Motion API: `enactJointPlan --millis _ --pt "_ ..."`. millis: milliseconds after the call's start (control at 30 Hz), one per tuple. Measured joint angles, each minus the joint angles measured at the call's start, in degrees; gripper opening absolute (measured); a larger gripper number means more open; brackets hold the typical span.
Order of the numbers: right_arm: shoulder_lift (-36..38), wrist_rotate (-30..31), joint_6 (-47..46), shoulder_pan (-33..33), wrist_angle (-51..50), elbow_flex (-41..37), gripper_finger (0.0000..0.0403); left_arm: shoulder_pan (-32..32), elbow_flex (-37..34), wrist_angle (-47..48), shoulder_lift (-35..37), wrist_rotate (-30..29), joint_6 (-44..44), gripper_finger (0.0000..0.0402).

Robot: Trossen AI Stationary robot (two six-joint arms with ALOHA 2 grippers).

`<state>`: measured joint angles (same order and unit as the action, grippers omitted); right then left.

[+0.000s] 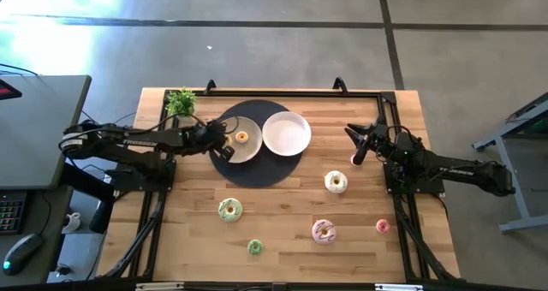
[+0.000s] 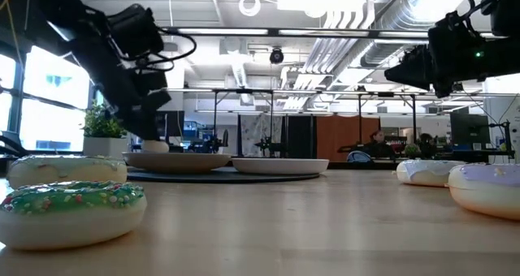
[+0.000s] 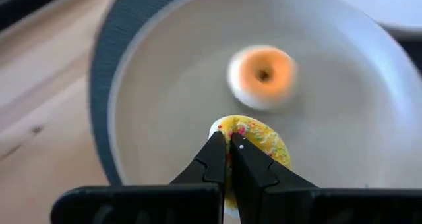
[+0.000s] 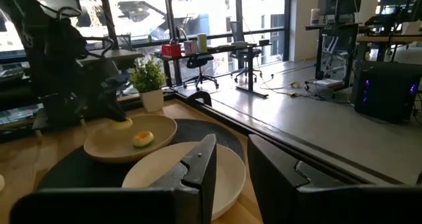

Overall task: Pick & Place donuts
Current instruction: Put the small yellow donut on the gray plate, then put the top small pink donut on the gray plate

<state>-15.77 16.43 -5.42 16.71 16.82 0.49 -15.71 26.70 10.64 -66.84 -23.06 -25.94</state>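
A small yellow sprinkled donut [image 3: 260, 140] is in my left gripper [image 3: 229, 141], which is over the near-left part of the left white plate [image 1: 250, 151]; the gripper also shows in the high view [image 1: 224, 144]. A small orange donut [image 1: 241, 138] lies flat in that plate. My right gripper [image 1: 356, 145] is open and empty above the table's right side. On the bare table lie a white-iced donut [image 1: 336, 182], a green-iced donut [image 1: 229, 209], a pink-iced donut [image 1: 324, 231], a tiny green donut [image 1: 254, 247] and a tiny red donut [image 1: 382, 226]. My left gripper pinches the yellow donut's rim [image 3: 242, 133] between its two fingertips, coming from above and slanting down from the table's left. The donut sits at the fingertips just over the plate's floor; whether it touches the plate I cannot tell.
The two white plates, the second one [image 1: 286, 133] empty, stand side by side on a dark round mat [image 1: 257, 169] at the table's far middle. A small potted plant [image 1: 181, 102] stands at the far left corner. A black frame [image 1: 387, 111] runs along the table's edges.
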Motion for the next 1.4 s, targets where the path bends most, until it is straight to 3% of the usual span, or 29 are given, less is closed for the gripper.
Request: enactJointPlan --millis 167,600,800,933,1000,1233,1300,1400 --pt "-0.5 -0.1 -0.2 0.0 1.0 0.0 0.0083 -3.1 -1.3 -1.8 -1.3 -0.5 0.0 0.0021" --pt "-1.1 -0.2 -0.2 0.0 1.2 0.0 0.0083 -5.7 -0.9 -4.4 -1.2 2.0 2.1 0.0110" --pt "-1.1 0.2 -1.9 0.0 2.2 0.1 0.0083 -5.1 2.7 -5.7 -1.1 16.9 3.8 0.0117" --pt "-1.1 -0.1 -3.1 0.0 2.5 0.3 0.0083 -1.8 3.4 -12.6 -1.2 28.3 6.7 0.0117" --pt "-1.1 -0.6 -3.5 0.0 2.8 0.4 0.0083 0.8 3.4 -15.4 -1.2 30.9 7.9 0.0117" --pt "-1.1 -11.4 -5.2 -0.1 9.1 0.4 0.0083 8.7 3.4 -17.3 -1.3 23.8 8.6 0.0117" --pt "-1.5 -12.0 -6.1 -0.9 13.1 1.0 0.0083 10.0 3.4 -17.3 -1.3 22.2 9.0 0.0117" --pt "-3.3 -11.6 -5.9 -3.3 10.1 4.7 0.0083 10.8 3.4 -17.4 -1.3 21.2 9.8 0.0117"
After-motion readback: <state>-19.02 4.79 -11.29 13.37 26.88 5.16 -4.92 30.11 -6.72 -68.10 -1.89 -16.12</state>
